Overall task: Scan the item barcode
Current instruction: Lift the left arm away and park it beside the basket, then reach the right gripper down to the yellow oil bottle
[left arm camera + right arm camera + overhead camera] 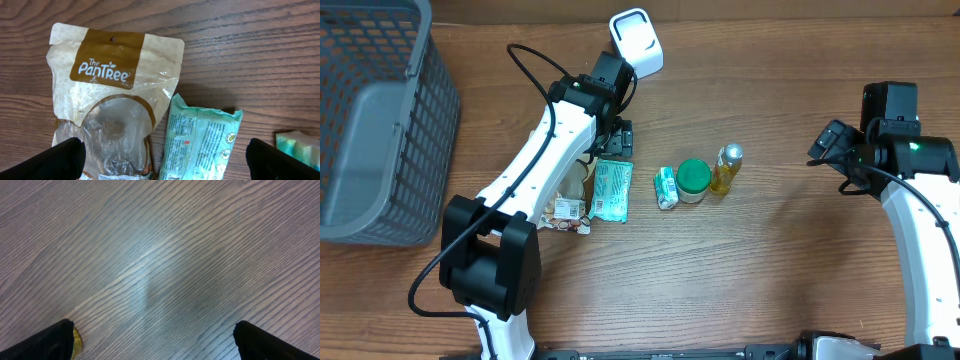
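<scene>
The left jaws hang spread wide and empty above a cream-and-brown plastic "The PanTree" pouch (107,100) and a mint-green crinkled plastic packet (200,145) just beside it. Both lie flat near the middle of the wooden desk (750,280). A white box-shaped scanner (637,42) sits beyond them toward the far edge, and the right jaws, likewise released and holding nothing, hover over bare wood past a small yellow bottle (726,168).

Overhead: brown pouch (568,208) mostly hidden under left arm (542,150); grey basket (432,110) cut by left and top edges. Left wrist: pouch and teal packet (200,145) bottoms cut off, packet print too small to read, small green packet (300,144) clipped at right edge. Right wrist: yellow sliver (76,340) at bottom edge, too little to identify
</scene>
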Controlling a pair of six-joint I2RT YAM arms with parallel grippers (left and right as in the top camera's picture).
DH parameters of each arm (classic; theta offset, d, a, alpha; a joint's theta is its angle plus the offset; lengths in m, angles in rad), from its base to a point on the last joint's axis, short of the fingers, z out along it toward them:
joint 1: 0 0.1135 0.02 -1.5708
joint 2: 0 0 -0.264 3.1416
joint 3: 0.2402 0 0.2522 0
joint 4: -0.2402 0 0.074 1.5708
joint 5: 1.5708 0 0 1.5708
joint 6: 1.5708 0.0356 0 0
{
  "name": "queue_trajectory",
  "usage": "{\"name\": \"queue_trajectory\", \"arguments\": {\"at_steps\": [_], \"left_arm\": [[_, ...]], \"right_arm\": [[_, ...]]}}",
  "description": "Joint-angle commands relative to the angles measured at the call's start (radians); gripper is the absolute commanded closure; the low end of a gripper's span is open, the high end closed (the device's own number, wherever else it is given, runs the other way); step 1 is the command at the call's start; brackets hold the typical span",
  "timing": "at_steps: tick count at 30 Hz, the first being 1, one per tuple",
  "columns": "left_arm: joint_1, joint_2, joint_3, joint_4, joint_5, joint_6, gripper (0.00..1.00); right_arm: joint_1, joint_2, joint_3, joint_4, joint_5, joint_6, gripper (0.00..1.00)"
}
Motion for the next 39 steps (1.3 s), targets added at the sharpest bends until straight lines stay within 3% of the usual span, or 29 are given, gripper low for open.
{"name": "queue_trajectory", "arguments": {"at_steps": [1,7,14,21,22,24,25,26,34,39], "left_arm": [[0.004,-0.001,0.017,0.001,-0.014,0.007,0.00],[0.004,-0.001,0.017,0.001,-0.014,0.007,0.00],[0.004,-0.001,0.017,0.001,-0.014,0.007,0.00],[0.004,-0.001,0.017,0.003,-0.013,0.007,0.00],[0.004,-0.001,0.017,0.022,-0.025,0.013,0.00],[0.007,-0.001,0.019,0.053,-0.011,0.038,0.10],[0.013,-0.003,0.027,0.044,0.018,0.038,0.09],[0.023,-0.003,0.036,0.033,0.050,0.043,0.00],[0.193,-0.113,0.113,-0.032,0.229,0.129,0.00],[0.296,-0.206,0.113,-0.033,0.323,0.176,0.00]], "right_arm": [[-0.001,0.002,0.011,0.032,0.006,0.008,0.00],[-0.001,0.002,0.011,0.055,-0.024,0.008,0.00],[-0.001,0.002,0.011,0.058,-0.204,0.007,0.00],[0.004,0.002,0.011,0.042,-0.347,-0.035,0.14],[0.010,0.002,0.011,0.033,-0.351,-0.041,0.14],[0.027,0.002,0.011,0.019,-0.353,-0.077,0.14],[0.039,0.002,0.011,0.016,-0.353,-0.101,0.13],[0.050,0.002,0.011,0.014,-0.353,-0.121,0.13],[0.158,0.002,0.011,0.048,-0.338,-0.166,0.00],[0.222,0.002,0.011,0.089,-0.337,-0.158,0.00]]}}
